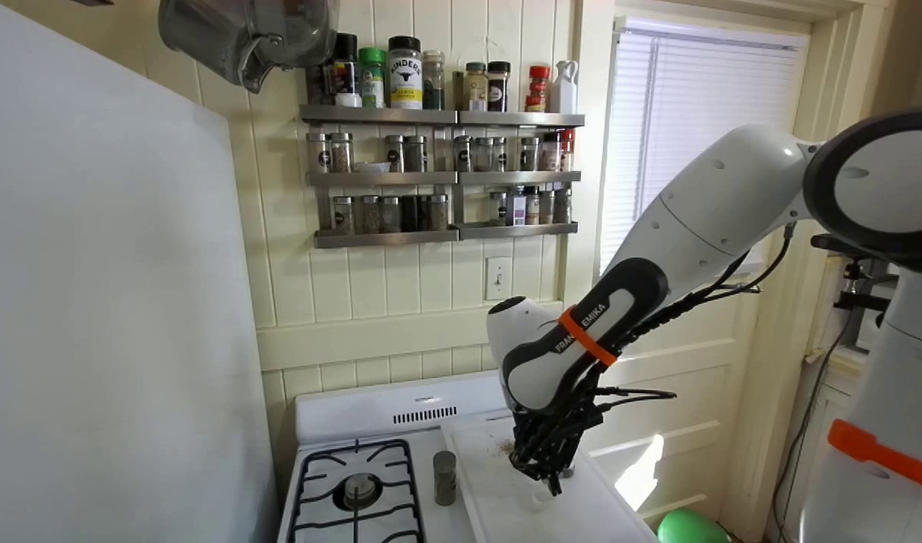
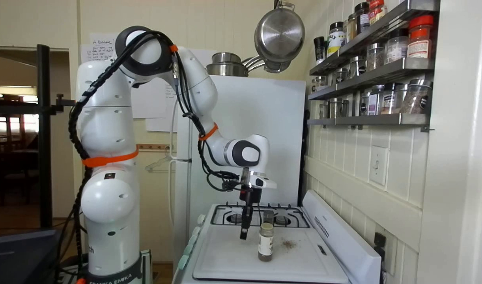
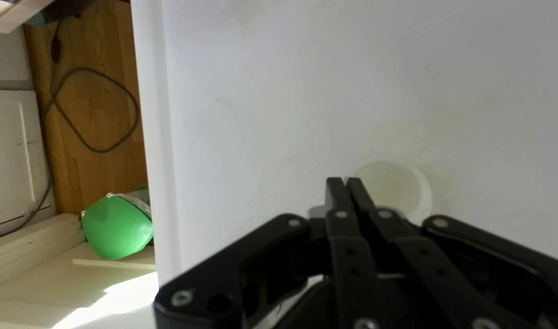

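Note:
My gripper (image 3: 345,180) points down over a white board (image 3: 242,114) on the stove. Its black fingers are nearly together with a thin rim between them; it also shows in both exterior views (image 1: 555,486) (image 2: 244,236). A pale, round, lid-like thing (image 3: 393,183) is held by its rim at the fingertips, above the board, partly covered by them. A glass jar with a white label (image 2: 266,242) stands upright on the board beside the gripper, apart from it. A grey-topped jar (image 1: 444,477) stands between board and burner. Brown specks of spice (image 2: 288,244) lie scattered on the board.
Black burner grates (image 1: 355,490) lie beside the board. The stove's backguard (image 2: 343,236) and wall shelves (image 1: 385,178) with several spice jars run along the wall. A white fridge (image 1: 114,302), a hanging pot (image 2: 279,37) and a green object (image 3: 118,227) on the floor also show.

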`<state>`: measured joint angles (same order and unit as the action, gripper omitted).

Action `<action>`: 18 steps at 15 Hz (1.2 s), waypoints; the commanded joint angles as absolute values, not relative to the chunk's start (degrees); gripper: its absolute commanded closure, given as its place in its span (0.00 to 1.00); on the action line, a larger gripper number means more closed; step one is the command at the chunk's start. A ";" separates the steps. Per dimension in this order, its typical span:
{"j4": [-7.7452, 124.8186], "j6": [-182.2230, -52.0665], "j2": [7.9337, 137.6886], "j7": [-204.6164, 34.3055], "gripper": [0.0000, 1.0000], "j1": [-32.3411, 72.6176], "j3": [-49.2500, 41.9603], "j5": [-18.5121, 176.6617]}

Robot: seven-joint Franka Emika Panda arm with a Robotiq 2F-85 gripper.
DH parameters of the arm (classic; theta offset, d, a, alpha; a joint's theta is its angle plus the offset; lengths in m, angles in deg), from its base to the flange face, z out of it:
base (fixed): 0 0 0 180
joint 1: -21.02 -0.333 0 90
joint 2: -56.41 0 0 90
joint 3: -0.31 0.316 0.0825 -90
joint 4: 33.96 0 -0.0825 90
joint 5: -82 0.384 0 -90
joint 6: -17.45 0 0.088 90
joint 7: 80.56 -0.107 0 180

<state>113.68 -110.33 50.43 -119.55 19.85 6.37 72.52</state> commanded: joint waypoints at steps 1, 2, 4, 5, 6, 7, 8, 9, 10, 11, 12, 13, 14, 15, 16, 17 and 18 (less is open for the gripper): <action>110.62 -100.24 49.30 -118.17 0.99 17.99 7.55 73.43; 109.42 -96.93 49.35 -118.96 0.99 17.69 8.00 72.66; 106.36 -89.46 50.51 -118.30 0.99 17.13 8.52 72.49; 104.80 -85.83 51.27 -118.74 0.99 16.91 8.78 72.03; 103.31 -82.63 52.21 -118.24 0.99 16.63 8.93 71.84; 102.05 -79.64 52.99 -118.08 0.99 16.45 9.01 71.65; 100.86 -76.72 54.09 -117.36 0.99 16.37 9.02 71.67; 99.81 -73.94 55.22 -116.67 0.99 16.33 8.90 71.82; 98.90 -71.42 56.26 -116.45 0.99 16.28 8.78 71.75; 98.11 -69.22 57.37 -116.07 0.99 16.26 8.60 71.58; 97.41 -67.48 58.42 -115.71 0.99 16.20 8.44 71.48; 96.77 -66.07 59.35 -115.28 0.99 16.11 8.29 71.37; 96.11 -64.67 60.34 -115.18 0.99 16.01 8.13 71.19; 95.53 -63.67 61.21 -115.35 0.99 15.90 7.97 70.89; 95.02 -62.88 61.88 -115.63 0.99 15.73 7.87 70.32; 94.64 -62.17 62.19 -115.63 0.99 15.57 7.79 69.79; 94.28 -61.34 62.26 -116.07 0.99 15.34 7.72 69.19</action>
